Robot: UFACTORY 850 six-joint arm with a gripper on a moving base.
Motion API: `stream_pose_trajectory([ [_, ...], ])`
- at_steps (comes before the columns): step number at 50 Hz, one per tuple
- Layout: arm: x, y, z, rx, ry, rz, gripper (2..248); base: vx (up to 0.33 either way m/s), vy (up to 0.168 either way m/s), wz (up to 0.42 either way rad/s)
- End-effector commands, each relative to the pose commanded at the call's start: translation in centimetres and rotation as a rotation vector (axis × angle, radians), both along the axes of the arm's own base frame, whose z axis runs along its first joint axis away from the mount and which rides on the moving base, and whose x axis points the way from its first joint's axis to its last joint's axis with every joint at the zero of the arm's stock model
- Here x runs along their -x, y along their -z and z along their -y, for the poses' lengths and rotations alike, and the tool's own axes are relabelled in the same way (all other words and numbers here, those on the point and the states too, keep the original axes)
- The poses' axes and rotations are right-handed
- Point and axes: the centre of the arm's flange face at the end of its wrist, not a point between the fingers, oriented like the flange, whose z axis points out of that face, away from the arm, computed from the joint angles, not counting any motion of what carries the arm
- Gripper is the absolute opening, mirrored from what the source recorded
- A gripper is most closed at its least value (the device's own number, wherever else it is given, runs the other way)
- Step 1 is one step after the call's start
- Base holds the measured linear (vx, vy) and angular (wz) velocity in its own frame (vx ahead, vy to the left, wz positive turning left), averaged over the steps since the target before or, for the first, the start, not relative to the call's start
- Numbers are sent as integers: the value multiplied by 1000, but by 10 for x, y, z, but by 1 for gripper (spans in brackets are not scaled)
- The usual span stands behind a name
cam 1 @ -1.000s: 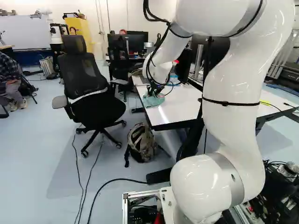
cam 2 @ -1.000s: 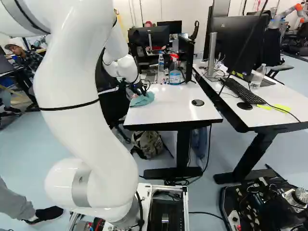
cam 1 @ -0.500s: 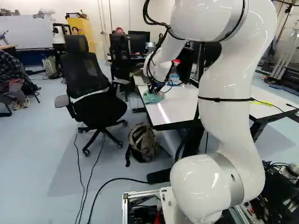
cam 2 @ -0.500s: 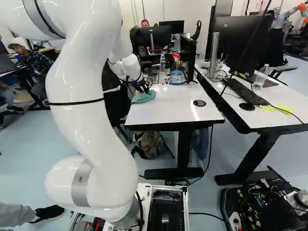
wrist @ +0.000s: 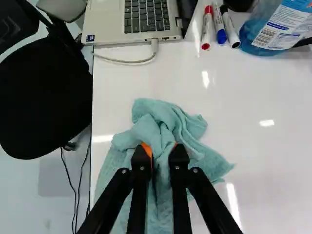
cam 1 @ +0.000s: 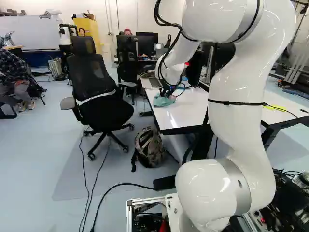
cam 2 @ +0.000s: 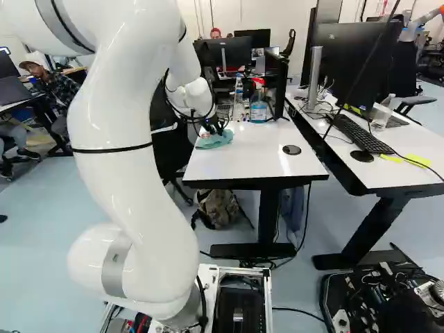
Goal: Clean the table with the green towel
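Two bottles on table [cam 2: 257,161]: spray bottle [wrist: 273,29], blue liquid inside; clear bottle [cam 2: 238,97] beside it. Gripper [cam 2: 212,130] pinching towel [wrist: 161,119], which lies on table near its edge. Laptop [wrist: 109,24], three markers [wrist: 219,29] ahead; chair [wrist: 41,97] beside table.

Illumination is bright across both base views; highlights on the bench [cam 2: 243,163] and the glossy arm [cam 1: 241,106] indicate overhead light. In the left base view, a broad, pale shadow covers the floor [cam 1: 72,181] at lower left of centre. In the wrist view, glare patches mark the bench at upper centre, right of centre and lower right.
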Motion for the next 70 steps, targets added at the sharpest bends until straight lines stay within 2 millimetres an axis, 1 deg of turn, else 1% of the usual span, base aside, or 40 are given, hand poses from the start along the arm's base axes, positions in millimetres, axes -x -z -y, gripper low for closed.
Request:
stream_pose_trajectory([
  [13,23,-1,0,0,2,-13,51,1,-3,-15],
  [24,39,-2,-10,-1,-16,-21,51,2,-9,-38],
  [29,41,-2,-17,0,-30,-22,51,0,-11,-42],
  [35,42,-3,-17,0,-30,-20,51,-1,-2,-12],
  [51,50,-21,-18,0,-30,7,51,0,0,0],
  [59,66,-30,-19,0,-33,5,51,0,0,0],
  [70,95,-42,-23,-2,-41,-18,51,0,0,0],
])
